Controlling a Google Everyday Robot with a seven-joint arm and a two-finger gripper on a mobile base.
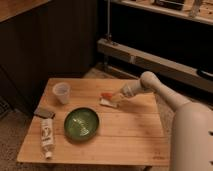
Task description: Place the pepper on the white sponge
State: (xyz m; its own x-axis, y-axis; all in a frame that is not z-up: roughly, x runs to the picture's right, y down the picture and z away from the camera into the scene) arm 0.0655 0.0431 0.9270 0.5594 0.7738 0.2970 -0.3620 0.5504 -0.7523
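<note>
The small red-orange pepper (106, 95) lies on the far end of the thin white sponge (108, 102), right of the table's middle. My gripper (116, 97) reaches in from the right on the white arm (165, 97), its tip just right of the pepper and over the sponge. It is at or touching the pepper; I cannot tell whether it grips it.
On the wooden table (125, 135): a green bowl (81, 123) at centre front, a clear plastic cup (61, 92) at the back left, a dark grey pad (44, 112) at the left edge, a white tube (47, 137) in front of it. A metal shelf rail (150, 60) runs behind.
</note>
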